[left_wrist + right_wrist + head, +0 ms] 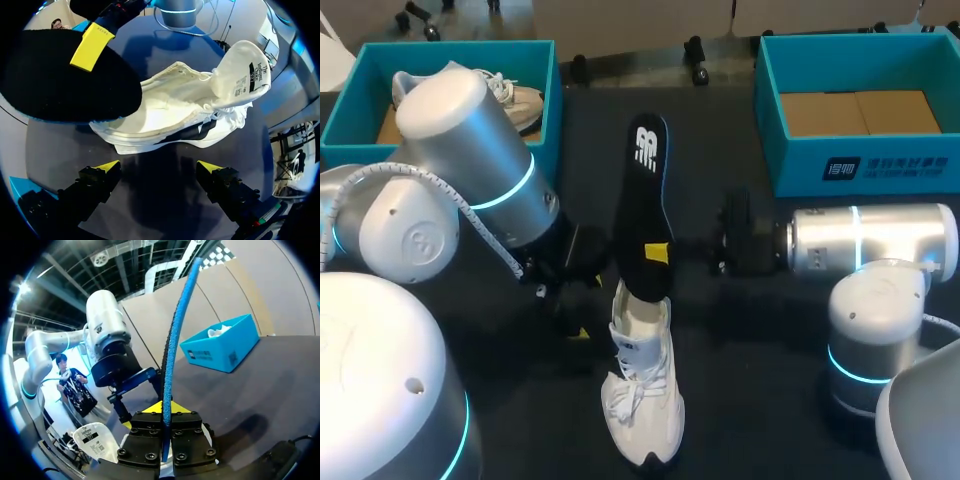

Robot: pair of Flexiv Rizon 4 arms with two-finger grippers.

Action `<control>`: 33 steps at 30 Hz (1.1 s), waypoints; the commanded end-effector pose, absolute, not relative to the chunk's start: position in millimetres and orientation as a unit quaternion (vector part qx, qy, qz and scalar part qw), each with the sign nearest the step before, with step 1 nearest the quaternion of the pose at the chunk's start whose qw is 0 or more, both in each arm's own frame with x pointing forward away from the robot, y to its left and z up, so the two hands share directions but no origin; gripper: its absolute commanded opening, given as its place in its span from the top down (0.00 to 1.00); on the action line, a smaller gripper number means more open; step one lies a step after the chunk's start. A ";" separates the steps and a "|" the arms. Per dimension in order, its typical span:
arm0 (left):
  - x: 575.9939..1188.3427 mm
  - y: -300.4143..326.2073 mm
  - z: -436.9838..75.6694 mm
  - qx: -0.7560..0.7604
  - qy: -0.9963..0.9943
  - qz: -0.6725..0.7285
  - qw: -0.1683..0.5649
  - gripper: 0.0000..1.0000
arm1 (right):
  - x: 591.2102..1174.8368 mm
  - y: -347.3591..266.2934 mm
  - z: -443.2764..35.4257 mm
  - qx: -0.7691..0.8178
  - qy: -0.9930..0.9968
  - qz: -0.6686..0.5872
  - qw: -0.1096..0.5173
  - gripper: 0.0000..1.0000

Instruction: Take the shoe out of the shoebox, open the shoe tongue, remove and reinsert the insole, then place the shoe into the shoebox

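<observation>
Black insole (642,200), likely light and floppy, sits pinched edgewise in right fingers (142,434); left fingers (102,172) gape empty beside shoe (170,117).

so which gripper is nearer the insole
Right. The right gripper is shut on the insole; the left gripper is open, the shoe just ahead of it, not touching the insole.

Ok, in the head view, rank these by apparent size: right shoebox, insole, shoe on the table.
1. right shoebox, clearly largest.
2-3. shoe and insole: similar length, shoe wider. The insole is held up nearer the camera, so I won't rank them.
</observation>
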State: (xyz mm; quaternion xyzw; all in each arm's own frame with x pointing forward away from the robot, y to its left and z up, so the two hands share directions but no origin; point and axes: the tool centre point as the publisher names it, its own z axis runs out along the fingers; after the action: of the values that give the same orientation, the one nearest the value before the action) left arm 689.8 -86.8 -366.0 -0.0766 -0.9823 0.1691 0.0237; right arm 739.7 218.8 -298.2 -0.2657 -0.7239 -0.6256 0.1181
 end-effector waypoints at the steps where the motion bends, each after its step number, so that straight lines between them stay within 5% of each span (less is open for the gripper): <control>1: 689.5 -86.4 -366.5 -0.077 -0.982 0.170 0.024 0.00 | 740.9 221.1 -300.0 -0.255 -0.722 -0.631 0.124 1.00; 33: 689.5 -86.4 -366.5 -0.077 -0.982 0.170 0.024 0.00 | 736.0 238.8 -308.6 -0.252 -0.721 -0.629 0.148 1.00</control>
State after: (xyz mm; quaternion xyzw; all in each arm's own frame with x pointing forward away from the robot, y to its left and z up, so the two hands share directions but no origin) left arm 689.8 -86.7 -365.9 -0.0765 -0.9824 0.1690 0.0236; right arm 736.1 236.8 -306.6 -0.2523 -0.7214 -0.6278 0.1479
